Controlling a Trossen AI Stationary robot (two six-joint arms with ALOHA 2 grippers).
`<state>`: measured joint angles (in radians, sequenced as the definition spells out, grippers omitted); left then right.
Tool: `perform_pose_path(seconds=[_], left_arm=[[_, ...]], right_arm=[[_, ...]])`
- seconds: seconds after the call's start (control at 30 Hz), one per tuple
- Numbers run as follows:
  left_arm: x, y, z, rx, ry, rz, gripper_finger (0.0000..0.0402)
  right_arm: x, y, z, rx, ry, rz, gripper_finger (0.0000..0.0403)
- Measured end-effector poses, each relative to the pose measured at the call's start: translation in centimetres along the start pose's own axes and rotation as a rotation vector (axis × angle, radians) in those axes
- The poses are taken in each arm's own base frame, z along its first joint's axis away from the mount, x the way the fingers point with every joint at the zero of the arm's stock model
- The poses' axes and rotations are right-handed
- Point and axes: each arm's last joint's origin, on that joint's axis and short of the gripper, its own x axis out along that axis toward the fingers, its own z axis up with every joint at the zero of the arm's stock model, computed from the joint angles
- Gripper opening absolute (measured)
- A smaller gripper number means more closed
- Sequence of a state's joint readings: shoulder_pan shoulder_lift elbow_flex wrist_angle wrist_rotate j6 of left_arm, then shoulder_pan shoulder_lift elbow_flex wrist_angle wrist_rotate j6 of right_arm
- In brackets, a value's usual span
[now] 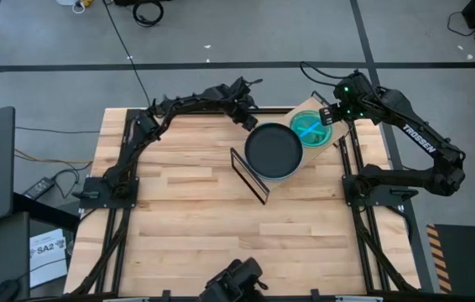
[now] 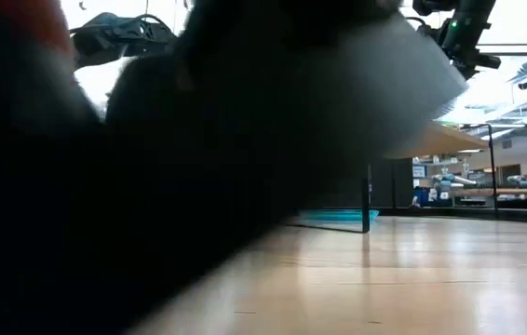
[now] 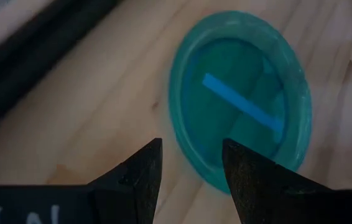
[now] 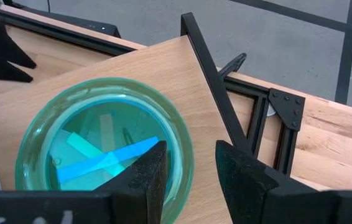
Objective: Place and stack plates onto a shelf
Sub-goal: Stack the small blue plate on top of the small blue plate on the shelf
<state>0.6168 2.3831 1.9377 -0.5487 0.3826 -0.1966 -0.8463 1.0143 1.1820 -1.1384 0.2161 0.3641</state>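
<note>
The shelf (image 1: 302, 106) is a light wooden board on a black wire frame, set askew at the table's far right. Two things lie flat on it: the small teal plate (image 1: 311, 128) and a stack topped by the black plate (image 1: 274, 151), with a pale rim showing beneath. My right gripper (image 4: 191, 152) is open over the teal plate's (image 4: 101, 149) rim, above the board's (image 4: 182, 74) far right end. My left gripper (image 3: 191, 149) is open too, hovering at the shelf's far left corner (image 1: 252, 120) and facing another teal plate on the tabletop below the shelf.
The shelf's black frame bar (image 4: 219, 81) runs along the board's edge beside my right gripper, and a frame end (image 1: 250, 176) juts out on the near left of the stack. A dark blurred mass (image 2: 152, 186) fills most of the low view. Bare tabletop (image 1: 195, 218) lies nearer.
</note>
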Motion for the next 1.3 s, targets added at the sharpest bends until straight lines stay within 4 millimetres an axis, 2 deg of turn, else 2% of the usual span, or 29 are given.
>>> perform_pose_path(seconds=[0.17, 1.3], left_arm=[[1.19, -0.17, -0.42, -0.015, 0.013, -0.03, 0.0174], [1.19, -0.18, -0.23, -0.072, -0.012, 0.013, 0.0172]], right_arm=[[0.0, 0.0, 0.0, 0.0, 0.0, 0.0, 0.0143], [0.0, 0.0, 0.0, 0.0, 0.0, 0.001, 0.0143]])
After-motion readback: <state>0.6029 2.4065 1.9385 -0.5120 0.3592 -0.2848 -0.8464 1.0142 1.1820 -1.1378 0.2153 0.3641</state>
